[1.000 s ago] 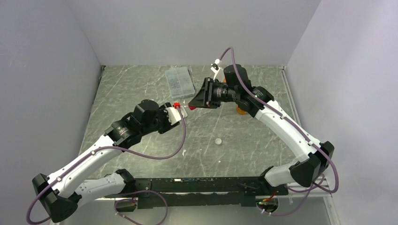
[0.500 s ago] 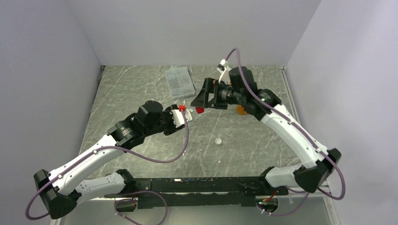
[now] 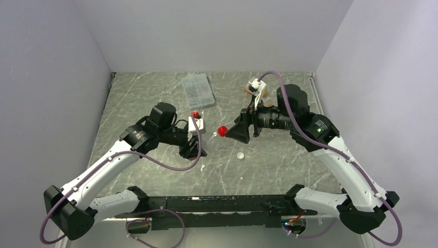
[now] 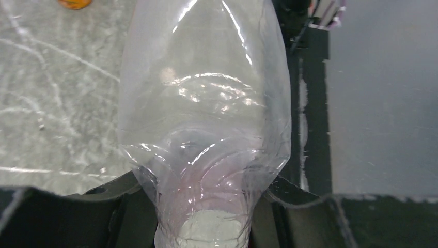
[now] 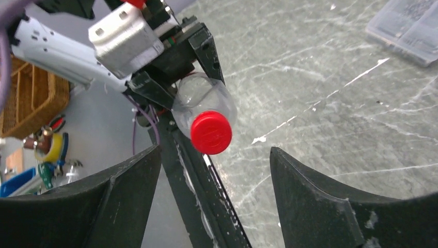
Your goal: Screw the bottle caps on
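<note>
1. Grey-green marbled tabletop (image 3: 155, 103), shut in by plain walls at left, back and right; black rail (image 3: 222, 204) along the near edge by the arm bases
2. Bare surface open across the left side and the near centre; both arms meet over the middle
3. Flat clear plastic compartment box (image 3: 198, 89) lies at back centre, well apart from both grippers; contents too small to tell
4. Left gripper (image 4: 204, 175) pinches the clear colourless plastic bottle (image 4: 206, 103) by its lower body; bottle is off the table, tilted on its side, neck toward the right arm
5. Bottle walls are see-through, table shows through them; whitish patch at the end nearest the left wrist camera, cannot tell what
6. Round red plastic cap (image 5: 210, 133) sits on the bottle's neck
7. Right gripper (image 5: 215, 149) has fingers spread wide, holding nothing, facing the red cap, near it, not touching
8. Small whitish round cap (image 3: 240, 154) lies loose on the table, apart from both grippers
9. Orange round thing (image 4: 75, 3) cut off at the top edge of the left wrist view; cap or bottle, cannot tell
10. Woven brown basket (image 5: 31, 98) sits off the table beyond its edge
</note>
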You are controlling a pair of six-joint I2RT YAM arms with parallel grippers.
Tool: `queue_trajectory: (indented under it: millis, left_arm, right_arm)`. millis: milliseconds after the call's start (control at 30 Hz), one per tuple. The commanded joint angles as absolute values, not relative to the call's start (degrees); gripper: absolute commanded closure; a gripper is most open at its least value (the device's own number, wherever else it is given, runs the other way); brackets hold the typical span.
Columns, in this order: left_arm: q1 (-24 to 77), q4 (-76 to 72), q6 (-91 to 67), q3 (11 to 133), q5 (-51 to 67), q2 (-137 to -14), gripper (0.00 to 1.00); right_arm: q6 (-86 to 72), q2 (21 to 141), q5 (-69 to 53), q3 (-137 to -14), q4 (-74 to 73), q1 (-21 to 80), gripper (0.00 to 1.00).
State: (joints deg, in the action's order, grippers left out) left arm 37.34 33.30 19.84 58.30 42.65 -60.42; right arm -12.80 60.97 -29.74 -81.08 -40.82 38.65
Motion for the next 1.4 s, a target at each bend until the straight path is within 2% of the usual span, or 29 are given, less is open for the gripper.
queue_trajectory:
  millis: [0, 133, 300, 433, 700, 833, 1033, 1367]
  left_arm:
    - [36.9, 34.8, 18.8, 61.1, 53.3, -62.1, 1.0]
    - [36.8, 35.2, 18.8, 61.3, 54.5, -63.2, 1.0]
    - [36.8, 35.1, 18.9, 61.2, 54.4, -63.6, 1.0]
    - [36.7, 34.8, 18.8, 61.1, 54.1, -63.5, 1.0]
    - [36.7, 35.0, 19.3, 61.2, 52.3, -63.9, 1.0]
    - [36.7, 32.9, 19.1, 61.0, 47.1, -63.1, 1.0]
    - [36.8, 25.6, 18.2, 60.1, 32.5, -60.7, 1.0]
    - [41.7, 19.1, 20.7, 59.7, 15.9, -58.6, 1.0]
  right_arm:
    - [-7.1, 61.7, -33.5, -80.2, -41.1, 39.6, 0.24]
    - [-6.6, 62.6, -33.6, -80.6, -41.0, 40.9, 0.34]
    - [-6.4, 63.6, -33.9, -81.2, -40.9, 41.8, 0.37]
    - [-6.5, 64.6, -34.6, -81.7, -41.2, 42.2, 0.44]
    - [-9.5, 65.6, -32.3, -83.2, -41.5, 42.2, 0.88]
    - [-13.9, 66.5, -32.8, -84.6, -41.3, 42.2, 1.0]
    - [-23.4, 70.7, -29.4, -87.8, -43.2, 42.2, 1.0]
    - [-34.7, 75.1, -24.0, -88.5, -40.5, 41.9, 1.0]
